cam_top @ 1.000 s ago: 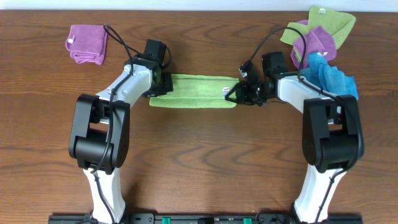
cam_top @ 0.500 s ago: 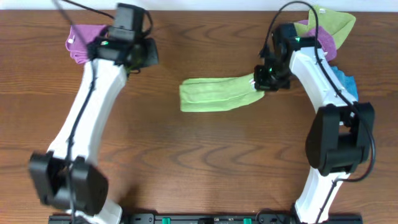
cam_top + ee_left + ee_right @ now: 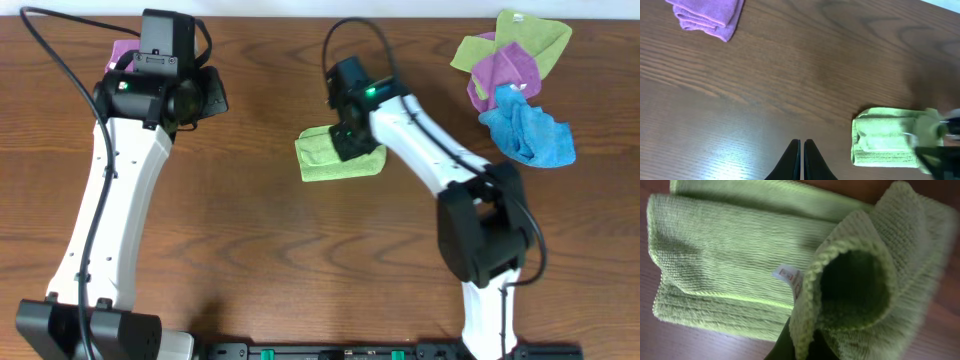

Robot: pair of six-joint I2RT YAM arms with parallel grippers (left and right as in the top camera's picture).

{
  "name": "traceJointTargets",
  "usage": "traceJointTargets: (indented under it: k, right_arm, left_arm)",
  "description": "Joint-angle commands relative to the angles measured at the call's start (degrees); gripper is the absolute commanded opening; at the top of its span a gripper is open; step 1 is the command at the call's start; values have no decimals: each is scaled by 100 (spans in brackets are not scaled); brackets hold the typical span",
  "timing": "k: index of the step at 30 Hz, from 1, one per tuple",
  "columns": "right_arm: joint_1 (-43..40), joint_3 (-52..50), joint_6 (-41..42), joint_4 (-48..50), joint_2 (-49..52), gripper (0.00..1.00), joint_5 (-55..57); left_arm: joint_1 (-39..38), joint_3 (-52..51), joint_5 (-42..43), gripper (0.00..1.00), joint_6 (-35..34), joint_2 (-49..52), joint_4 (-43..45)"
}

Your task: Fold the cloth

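Observation:
The lime-green cloth (image 3: 325, 156) lies folded into a small packet at the table's middle. It also shows in the left wrist view (image 3: 882, 137) and fills the right wrist view (image 3: 735, 265), where its white tag (image 3: 787, 275) shows. My right gripper (image 3: 350, 140) is shut on the cloth's folded-over end (image 3: 810, 330) and holds it above the packet's right part. My left gripper (image 3: 802, 150) is shut and empty. It hangs high over the table's back left, well away from the cloth.
A folded purple cloth (image 3: 707, 17) lies at the back left, partly under my left arm in the overhead view (image 3: 120, 50). A bunch of green, purple (image 3: 510, 60) and blue cloths (image 3: 530, 130) lies at the back right.
My right gripper has carried the cloth's right end leftward over the rest, folding the long strip into a short packet. My left arm has let go and lifted away to the back left.

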Motion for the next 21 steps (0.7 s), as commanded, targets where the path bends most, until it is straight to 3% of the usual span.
traceJointTargets:
  k: [1, 18, 19, 20, 21]
  right_arm:
    - [181, 52, -81, 105, 125, 1, 179]
    - [892, 52, -188, 328, 195, 3, 136]
    - [892, 52, -186, 332, 197, 18, 120]
    - [892, 52, -186, 343, 197, 52, -2]
    - [894, 52, -186, 367, 197, 60, -249]
  left_arm:
    - [24, 20, -111, 6, 87, -105, -74]
    - [61, 20, -149, 6, 131, -103, -105]
    - [61, 20, -201, 6, 131, -103, -107]
    - [61, 20, -282, 6, 131, -103, -111]
    - [61, 20, -382, 6, 129, -103, -111]
